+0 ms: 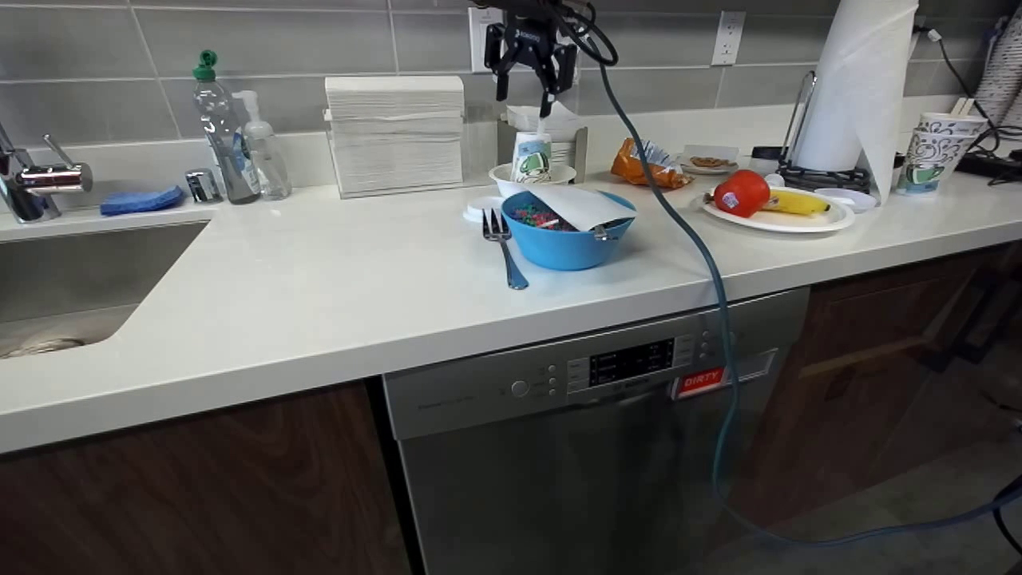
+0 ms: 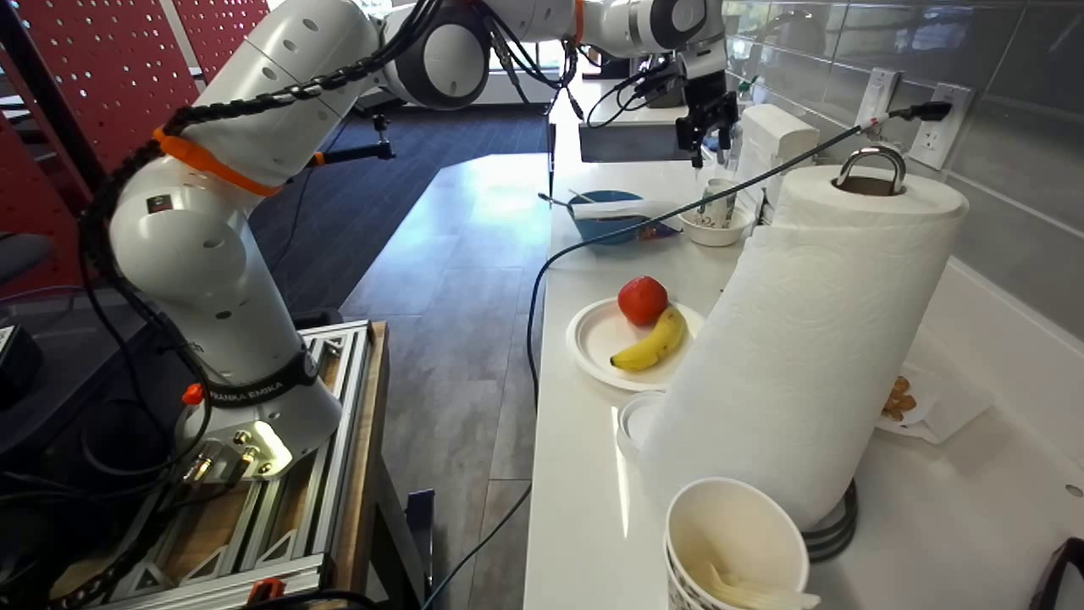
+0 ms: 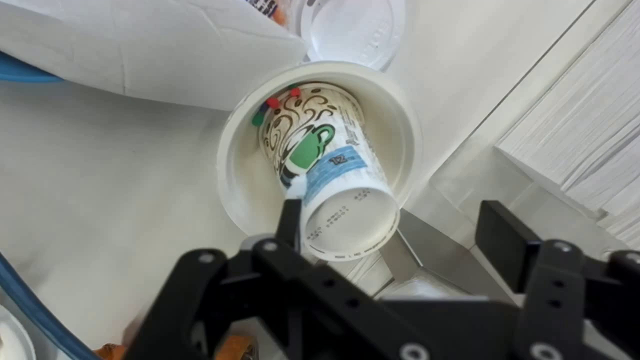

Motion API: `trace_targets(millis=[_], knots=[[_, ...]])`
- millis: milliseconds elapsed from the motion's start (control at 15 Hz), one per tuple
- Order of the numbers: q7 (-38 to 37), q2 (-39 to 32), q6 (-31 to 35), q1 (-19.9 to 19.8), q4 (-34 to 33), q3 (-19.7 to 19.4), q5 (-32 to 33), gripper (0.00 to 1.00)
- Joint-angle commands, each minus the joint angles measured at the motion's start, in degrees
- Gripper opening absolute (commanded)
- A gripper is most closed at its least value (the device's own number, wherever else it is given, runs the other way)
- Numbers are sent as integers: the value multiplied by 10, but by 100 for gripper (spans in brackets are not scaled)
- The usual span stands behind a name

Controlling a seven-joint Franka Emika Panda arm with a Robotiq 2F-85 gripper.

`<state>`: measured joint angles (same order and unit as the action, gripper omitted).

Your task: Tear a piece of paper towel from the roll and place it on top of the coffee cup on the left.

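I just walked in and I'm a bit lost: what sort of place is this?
Most likely a kitchen, perhaps a shared break room: there's a grey metal sink, a dark metal dishwasher with a red "DIRTY" label, and a tall white paper-towel roll.

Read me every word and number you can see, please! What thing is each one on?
"DIRTY": the red sign on the dishwasher.
"FRANKA EMIKA": the black band around the robot arm.
"12": the blue stripe on the coffee cup in the bowl.
Too small or blurred to read: any print on the dishwasher's panel, the cup's bottom, the lid, the orange bag, the green-capped bottle, the red fruit's sticker, and above the robot's fingers.
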<state>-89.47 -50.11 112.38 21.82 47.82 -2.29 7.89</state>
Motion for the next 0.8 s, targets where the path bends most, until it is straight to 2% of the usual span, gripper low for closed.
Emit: trace_targets(millis=[0, 400, 733], knots=[[-15, -16, -17, 1, -28, -2, -3, 100], [18, -19, -5, -4, -36, 14, -12, 100], [29, -33, 16, -12, -71, 19, -16, 100]])
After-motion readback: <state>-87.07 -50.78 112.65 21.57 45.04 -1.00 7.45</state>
